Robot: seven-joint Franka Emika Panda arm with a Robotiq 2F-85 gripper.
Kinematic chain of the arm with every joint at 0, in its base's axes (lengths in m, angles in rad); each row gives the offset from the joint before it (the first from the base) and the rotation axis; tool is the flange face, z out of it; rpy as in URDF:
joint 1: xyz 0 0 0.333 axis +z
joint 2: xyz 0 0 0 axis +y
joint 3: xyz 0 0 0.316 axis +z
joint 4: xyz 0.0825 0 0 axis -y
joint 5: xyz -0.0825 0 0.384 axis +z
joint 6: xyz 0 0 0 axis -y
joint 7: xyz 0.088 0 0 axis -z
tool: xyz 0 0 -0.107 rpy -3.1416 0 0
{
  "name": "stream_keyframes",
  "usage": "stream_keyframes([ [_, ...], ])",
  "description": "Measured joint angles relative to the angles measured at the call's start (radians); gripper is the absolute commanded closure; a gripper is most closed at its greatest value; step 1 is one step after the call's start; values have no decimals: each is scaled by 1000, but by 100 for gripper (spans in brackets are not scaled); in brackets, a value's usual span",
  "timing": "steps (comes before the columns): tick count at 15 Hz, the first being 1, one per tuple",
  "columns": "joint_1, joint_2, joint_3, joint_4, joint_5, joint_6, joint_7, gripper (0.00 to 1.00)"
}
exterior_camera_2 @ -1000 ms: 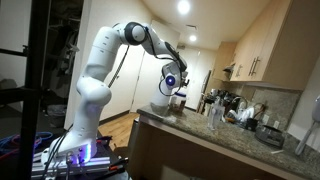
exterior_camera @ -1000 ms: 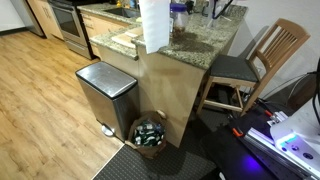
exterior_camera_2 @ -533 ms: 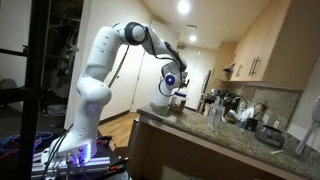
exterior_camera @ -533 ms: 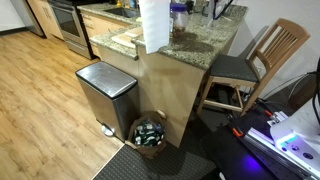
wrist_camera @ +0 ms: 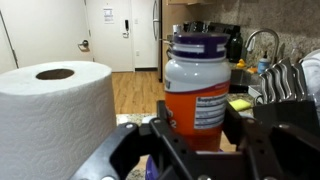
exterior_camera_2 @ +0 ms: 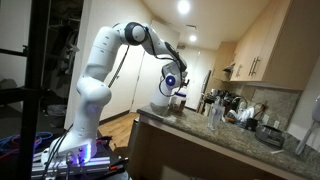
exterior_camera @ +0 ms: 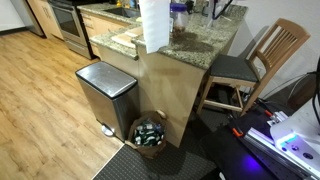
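Observation:
An orange jar [wrist_camera: 197, 85] with a dark blue lid and a white label stands upright between my fingers in the wrist view. My gripper [wrist_camera: 198, 118] is shut on the jar, one black finger [wrist_camera: 166, 118] on each side of its lower half. In an exterior view another jar [exterior_camera: 179, 18] is at the counter's near edge beside a white paper towel roll [exterior_camera: 153, 25]. The roll [wrist_camera: 55, 110] fills the left of the wrist view, close to the gripper. The white arm [exterior_camera_2: 105, 55] reaches over the counter, its gripper [exterior_camera_2: 175, 90] pointing forward.
The granite counter [exterior_camera: 195, 45] carries clutter at its far end [exterior_camera_2: 232, 110]; a faucet [wrist_camera: 258, 40], dish rack [wrist_camera: 287, 80] and yellow sponge [wrist_camera: 240, 103] lie behind the jar. Below stand a steel trash can [exterior_camera: 107, 95], a paper bag of bottles [exterior_camera: 150, 133] and a wooden chair [exterior_camera: 258, 62].

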Motion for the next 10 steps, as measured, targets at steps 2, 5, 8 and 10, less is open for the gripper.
stream_keyframes([
  [2,-2,2,-3,-2,0,-45,-19,76],
  [5,-3,5,-5,-3,-7,-58,-43,76],
  [8,-3,7,-5,-3,-14,-56,-54,51],
  [10,-3,7,-5,-4,-15,-56,-57,51],
])
